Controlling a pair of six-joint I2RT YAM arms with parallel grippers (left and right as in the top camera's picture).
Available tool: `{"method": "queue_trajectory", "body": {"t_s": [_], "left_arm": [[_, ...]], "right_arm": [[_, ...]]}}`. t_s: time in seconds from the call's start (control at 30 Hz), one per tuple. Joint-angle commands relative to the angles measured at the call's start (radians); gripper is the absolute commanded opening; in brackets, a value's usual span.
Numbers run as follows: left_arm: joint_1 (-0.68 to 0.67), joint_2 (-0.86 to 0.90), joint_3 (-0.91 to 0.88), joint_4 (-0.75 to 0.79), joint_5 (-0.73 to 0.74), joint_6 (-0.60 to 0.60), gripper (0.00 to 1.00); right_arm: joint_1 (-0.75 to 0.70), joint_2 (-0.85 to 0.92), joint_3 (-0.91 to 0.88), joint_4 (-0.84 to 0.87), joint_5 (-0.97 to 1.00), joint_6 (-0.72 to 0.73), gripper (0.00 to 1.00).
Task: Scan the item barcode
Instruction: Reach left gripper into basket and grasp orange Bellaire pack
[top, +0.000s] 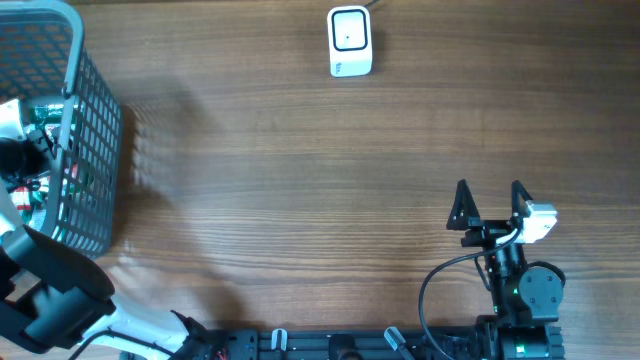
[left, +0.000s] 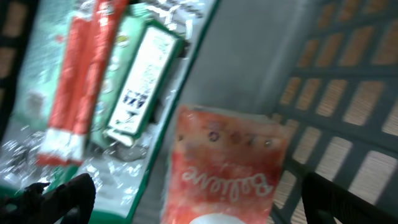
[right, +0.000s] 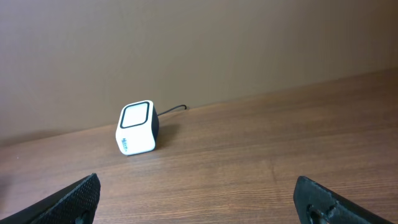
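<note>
The white barcode scanner (top: 350, 42) with a dark window stands at the table's far edge; the right wrist view shows the scanner (right: 138, 127) ahead and left. My left gripper (left: 199, 202) is open inside the grey mesh basket (top: 95, 150), its fingers astride a red pouch (left: 230, 162) with white script, not touching it. Beside the pouch lie a green-and-white pack (left: 140, 81) and a red-orange striped pack (left: 81, 74). My right gripper (top: 490, 200) hovers open and holds nothing near the front right of the table.
The basket wall (left: 348, 106) rises close on the right of my left fingers. Crinkled clear wrapping (left: 25, 155) lies among the packs. A cable (right: 174, 109) leaves the scanner's back. Bare wooden tabletop (top: 300, 200) stretches between basket, scanner and right arm.
</note>
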Motion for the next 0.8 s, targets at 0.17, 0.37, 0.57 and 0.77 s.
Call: {"method": "queue_trajectory", "body": {"t_s": [0.17, 0.37, 0.57, 0.77], "left_arm": [[0.061, 0.02, -0.008, -0.014, 0.195, 0.227, 1.0], [0.063, 0.035, -0.031, -0.036, 0.194, 0.305, 1.0], [0.063, 0.088, -0.061, -0.033, 0.168, 0.304, 1.0], [0.063, 0.103, -0.093, 0.006, 0.163, 0.304, 0.97]], "right_arm": [[0.005, -0.008, -0.001, 0.003, 0.003, 0.003, 1.0], [0.005, -0.008, -0.001, 0.003, 0.003, 0.003, 1.0], [0.005, -0.008, -0.001, 0.003, 0.003, 0.003, 1.0], [0.005, -0.008, -0.001, 0.003, 0.003, 0.003, 1.0]]}}
